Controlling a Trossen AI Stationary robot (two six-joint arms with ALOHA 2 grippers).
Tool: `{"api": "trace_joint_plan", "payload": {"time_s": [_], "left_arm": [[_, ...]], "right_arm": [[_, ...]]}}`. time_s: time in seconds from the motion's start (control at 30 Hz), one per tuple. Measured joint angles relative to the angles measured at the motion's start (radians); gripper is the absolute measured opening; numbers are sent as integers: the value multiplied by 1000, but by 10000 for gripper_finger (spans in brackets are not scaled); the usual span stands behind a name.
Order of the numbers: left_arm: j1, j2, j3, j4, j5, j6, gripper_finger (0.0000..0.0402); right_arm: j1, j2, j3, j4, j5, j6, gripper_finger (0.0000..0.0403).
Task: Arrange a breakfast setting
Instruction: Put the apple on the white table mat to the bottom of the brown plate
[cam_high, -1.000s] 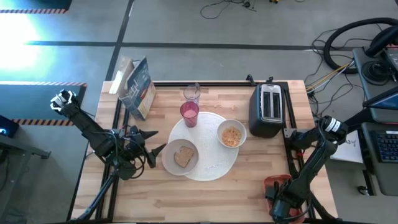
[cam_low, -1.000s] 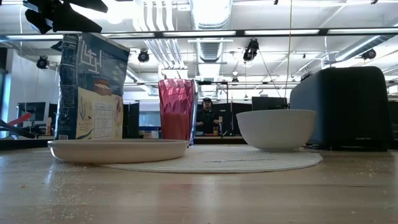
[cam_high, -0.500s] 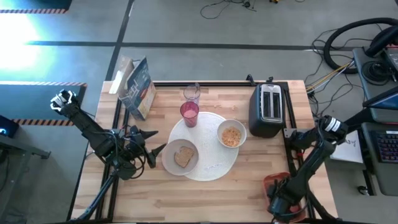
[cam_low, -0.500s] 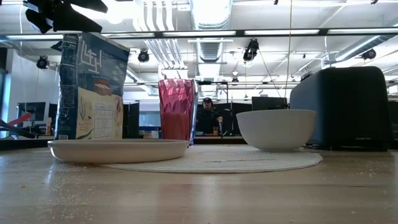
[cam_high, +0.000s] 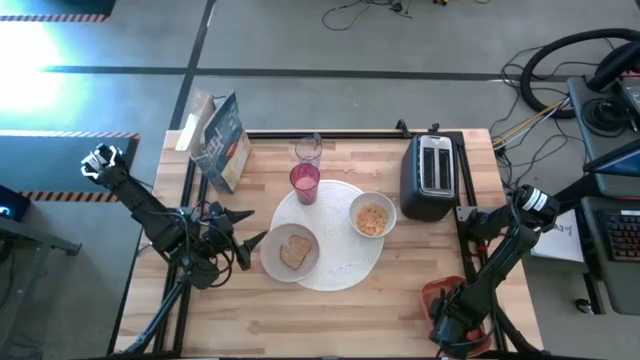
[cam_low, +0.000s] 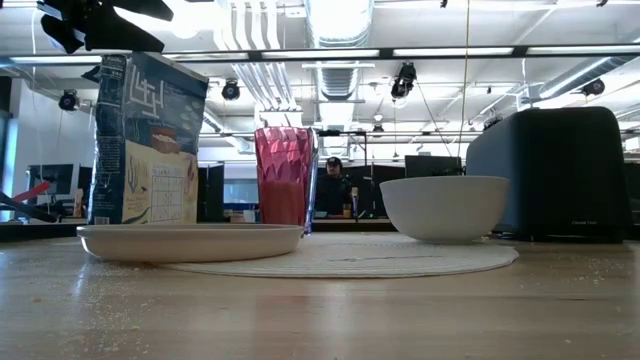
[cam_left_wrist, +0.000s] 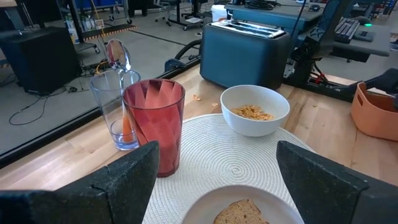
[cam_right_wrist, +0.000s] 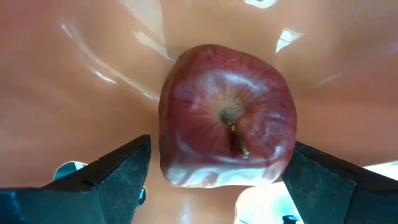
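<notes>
A dark-red fruit (cam_right_wrist: 227, 115) lies stem up on the floor of the orange-red tray (cam_high: 440, 296) at the table's near right. My right gripper (cam_right_wrist: 217, 146) points down into the tray, open, one finger on each side of the fruit. My left gripper (cam_high: 252, 227) hovers open at the left, facing the small plate (cam_high: 272, 262) that carries the toast slice (cam_high: 295, 252). That plate overlaps the large white round placemat (cam_high: 345, 268), which also holds the white bowl (cam_high: 372, 217). The pink tumbler (cam_high: 305, 182) stands beside the clear glass (cam_left_wrist: 115, 118), in which the spoon (cam_left_wrist: 117, 53) stands.
A black toaster (cam_high: 430, 175) stands at the back right. A cereal box (cam_high: 222, 140) stands upright at the back left. Crumbs are scattered over the wooden tabletop (cam_high: 330, 320). A person shows in the room far behind the table in the low view.
My right gripper has tipped a little further downward over the orange-red tray, with its fingers still apart. The left arm and the things on the table have kept still.
</notes>
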Motion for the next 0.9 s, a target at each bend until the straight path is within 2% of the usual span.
{"api": "trace_joint_plan", "payload": {"time_s": [0.27, 0.63, 0.9], "left_arm": [[0, 0, 0, 6, 0, 0, 307], [0, -1, 0, 9, 0, 0, 307], [0, -1, 0, 9, 0, 11, 307]], "right_arm": [[-2, 0, 0, 6, 17, -17, 324], [-4, -72, -1, 7, 65, 68, 324], [-4, -68, -1, -5, 114, 127, 324]]}}
